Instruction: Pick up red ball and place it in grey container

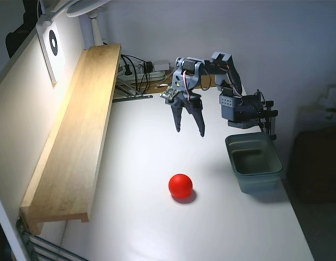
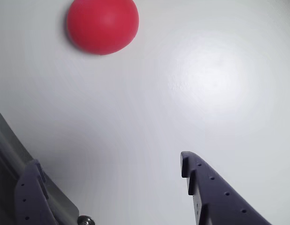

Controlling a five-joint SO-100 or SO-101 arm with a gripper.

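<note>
Nothing done: red ball (image 1: 180, 185) loose on surface (image 1: 146, 163); pincer (image 1: 190, 130) spread, empty, above; grey container (image 1: 254, 161) unfilled. Grasp, transfer outstanding.

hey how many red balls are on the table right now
1. The red ball lies on the white table, in the fixed view left of the grey container and in front of the raised end effector. None seems hidden.
</note>
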